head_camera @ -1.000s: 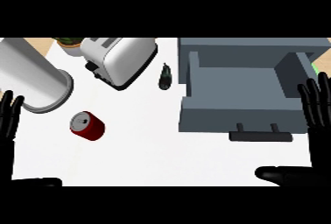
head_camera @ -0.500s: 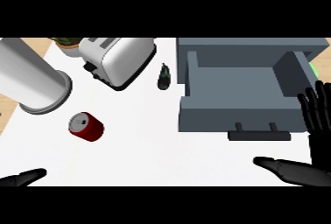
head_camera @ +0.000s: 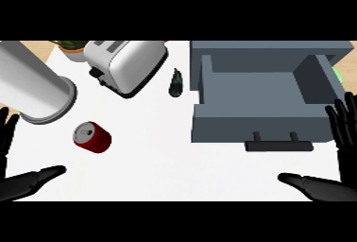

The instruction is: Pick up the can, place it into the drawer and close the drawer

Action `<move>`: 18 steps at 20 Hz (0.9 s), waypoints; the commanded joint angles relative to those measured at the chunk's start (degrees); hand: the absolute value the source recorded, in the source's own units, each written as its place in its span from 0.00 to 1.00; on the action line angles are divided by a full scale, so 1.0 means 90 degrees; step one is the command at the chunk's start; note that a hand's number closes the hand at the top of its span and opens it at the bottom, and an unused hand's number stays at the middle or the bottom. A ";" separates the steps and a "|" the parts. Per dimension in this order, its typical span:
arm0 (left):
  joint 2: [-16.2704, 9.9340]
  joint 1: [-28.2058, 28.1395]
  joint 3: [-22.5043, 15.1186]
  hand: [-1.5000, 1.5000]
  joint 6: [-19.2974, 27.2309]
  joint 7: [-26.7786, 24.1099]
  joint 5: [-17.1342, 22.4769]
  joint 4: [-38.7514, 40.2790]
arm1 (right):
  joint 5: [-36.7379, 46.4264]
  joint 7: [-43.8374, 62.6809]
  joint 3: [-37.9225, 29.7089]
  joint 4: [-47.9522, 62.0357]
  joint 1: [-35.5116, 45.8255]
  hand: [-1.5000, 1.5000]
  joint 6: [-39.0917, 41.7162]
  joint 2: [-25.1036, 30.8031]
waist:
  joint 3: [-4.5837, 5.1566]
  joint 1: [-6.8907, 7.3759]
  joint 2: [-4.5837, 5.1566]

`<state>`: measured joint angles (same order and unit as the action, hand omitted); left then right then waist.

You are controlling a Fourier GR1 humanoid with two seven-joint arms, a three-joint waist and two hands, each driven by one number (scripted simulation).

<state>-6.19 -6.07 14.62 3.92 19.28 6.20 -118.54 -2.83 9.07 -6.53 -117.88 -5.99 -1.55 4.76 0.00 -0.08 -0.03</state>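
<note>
In the head view, we saw the small red metal can [head_camera: 92, 137] standing upright on the white tabletop [head_camera: 181, 175], toward the left. Its silver top pointed up. Our left robot hand [head_camera: 20, 182] was at the lower left edge, with straight fingers and nothing in it. The can stood up and to the right of that hand, near it but not touching. Our right robot hand [head_camera: 335, 160] was at the far right edge, also spread flat and holding nothing, well apart from the can. So we thought the left hand was the better one to reach with.

The grey open drawer [head_camera: 261, 111] sat on the right, with its dark handle [head_camera: 279, 145] facing us. Nothing lay between the can and the drawer.

Just above the can stood a big silver cylinder [head_camera: 31, 87], close enough to bump. Behind it were a shiny silver toaster [head_camera: 129, 64] and a small dark bottle-shaped thing [head_camera: 177, 82].
</note>
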 commanded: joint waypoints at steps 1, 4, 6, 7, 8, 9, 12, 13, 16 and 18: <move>0.0232 0.0279 -0.0334 0.00 0.0107 -0.0440 -0.0453 0.0709 | -0.0012 -0.0063 0.0016 -0.0209 -0.0263 0.00 0.0104 -0.0065 | 0.0000 -0.0017 0.0002; 0.0303 -0.0018 -0.0295 0.00 -0.0067 -0.0596 -0.0298 0.0819 | 0.0004 -0.0081 -0.0030 -0.0309 -0.0290 0.00 0.0037 -0.0163 | 0.0000 -0.0001 -0.0001; 0.0433 -0.0231 -0.0406 0.00 0.0031 -0.0931 -0.0609 0.1063 | -0.0621 0.0222 -0.0684 -0.0316 -0.0046 0.00 0.0357 0.0335 | 0.0001 -0.0002 0.0000; 0.0637 -0.0106 -0.0710 0.00 0.0226 -0.0961 -0.0885 0.1165 | -0.0188 -0.0293 -0.0132 -0.0527 -0.0788 0.00 0.0356 -0.0133 | 0.0000 -0.0023 -0.0002; 0.0614 0.0248 -0.0780 0.00 0.0489 -0.0589 -0.1093 0.1237 | -0.0149 -0.0182 -0.0233 -0.0026 -0.0168 0.00 0.0333 0.0044 | -0.0001 -0.0005 0.0003; 0.0675 -0.0233 -0.0852 0.00 0.0329 -0.1220 -0.1011 0.1303 | -0.0236 0.0365 -0.0317 -0.0582 -0.0214 0.00 0.0192 0.0076 | 0.0001 0.0000 -0.0001; 0.0494 0.0347 -0.0550 0.00 0.0302 -0.1406 -0.0940 0.2128 | -0.0191 0.0370 -0.0303 -0.0762 -0.0236 0.00 0.0258 0.0086 | 0.0001 -0.0013 0.0001; 0.0679 -0.0048 -0.0922 0.00 0.0602 -0.1922 -0.1085 0.2348 | -0.0388 0.0111 -0.0508 -0.0356 -0.0169 0.00 0.0380 0.0145 | 0.0001 -0.0007 0.0003; 0.0529 -0.0161 -0.0389 0.00 0.0176 -0.2028 -0.0703 0.2612 | -0.0069 0.0226 -0.0293 -0.0696 -0.0345 0.00 0.0355 0.0056 | 0.0002 0.0004 0.0001; 0.0499 -0.0190 -0.0297 0.00 0.0244 -0.2703 -0.0703 0.3186 | -0.0423 0.0215 -0.0514 -0.0727 -0.0360 0.00 0.0358 0.0002 | 0.0002 -0.0007 0.0001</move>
<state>-1.22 -6.78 9.53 7.13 1.70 -1.15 -96.47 -5.89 10.90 -10.67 -122.75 -8.22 1.64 5.54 0.01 -0.11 -0.01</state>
